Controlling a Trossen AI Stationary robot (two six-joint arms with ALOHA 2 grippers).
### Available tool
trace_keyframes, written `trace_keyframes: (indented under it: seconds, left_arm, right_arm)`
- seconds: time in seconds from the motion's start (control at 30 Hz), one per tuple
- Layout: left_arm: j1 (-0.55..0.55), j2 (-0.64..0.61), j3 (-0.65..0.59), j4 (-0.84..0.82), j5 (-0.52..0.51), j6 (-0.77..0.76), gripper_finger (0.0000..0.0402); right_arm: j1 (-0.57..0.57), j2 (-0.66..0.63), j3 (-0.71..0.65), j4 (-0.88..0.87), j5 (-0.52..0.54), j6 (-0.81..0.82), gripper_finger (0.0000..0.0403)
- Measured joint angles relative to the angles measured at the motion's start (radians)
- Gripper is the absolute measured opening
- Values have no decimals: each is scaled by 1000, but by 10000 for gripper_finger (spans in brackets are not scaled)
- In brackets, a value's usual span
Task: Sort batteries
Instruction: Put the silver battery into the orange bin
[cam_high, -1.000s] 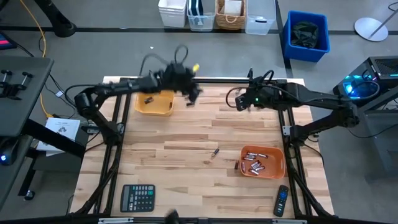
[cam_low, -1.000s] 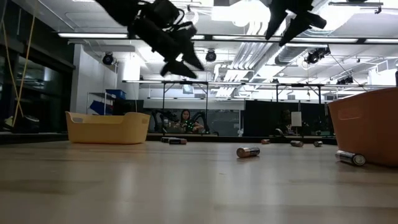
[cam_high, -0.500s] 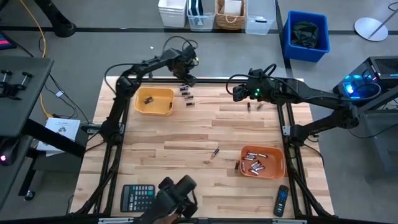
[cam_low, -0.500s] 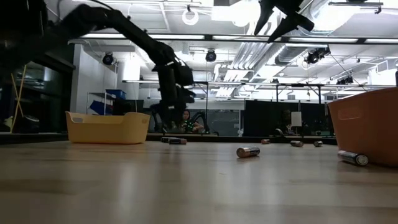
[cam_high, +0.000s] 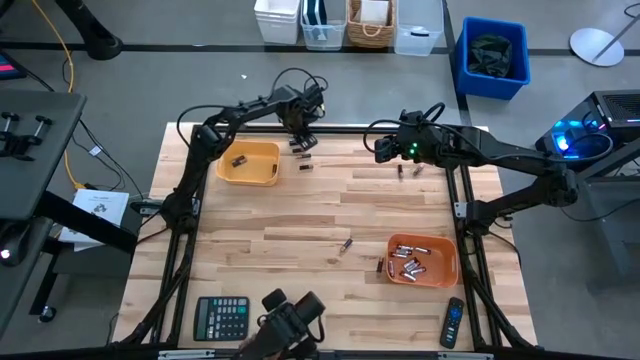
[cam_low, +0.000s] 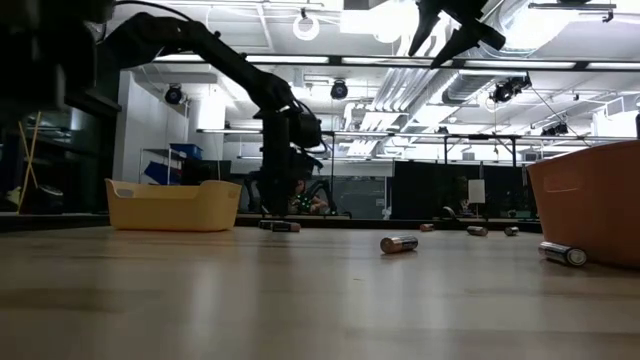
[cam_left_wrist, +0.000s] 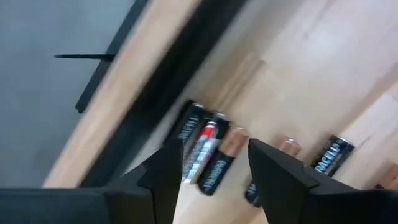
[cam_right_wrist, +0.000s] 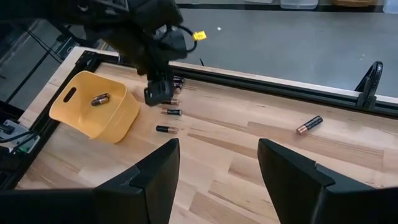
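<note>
Left wrist view: the left gripper (cam_left_wrist: 208, 165) hangs with fingers apart right over three batteries (cam_left_wrist: 208, 155) lying side by side against the table's (cam_high: 300, 215) far rail. Two cells lie in the yellow bin (cam_high: 250, 165). The right gripper (cam_right_wrist: 214, 165) hovers spread wide, nothing between.

Black calculator (cam_high: 221, 318), remote control (cam_high: 453, 324), blue bin (cam_high: 493, 56)

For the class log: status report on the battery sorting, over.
Left gripper open, low over the batteries at the far edge. Right gripper open, empty, waiting high. Nothing in the way.
</note>
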Motion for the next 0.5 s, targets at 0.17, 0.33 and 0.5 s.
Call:
trace_keyframes:
  seconds: [0.17, 0.33, 0.5]
  left_arm:
    - [-4, 0, -49, 50, -3, 3, 145]
    - [-1, 1, -57, 47, -6, -28, 134]
    - [-8, 1, -57, 26, 53, -28, 127]
  right_arm:
    - [0, 0, 0, 0, 0, 2, 213]
    - [1, 0, 0, 0, -1, 10, 213]
    - [1, 0, 0, 0, -11, 12, 213]
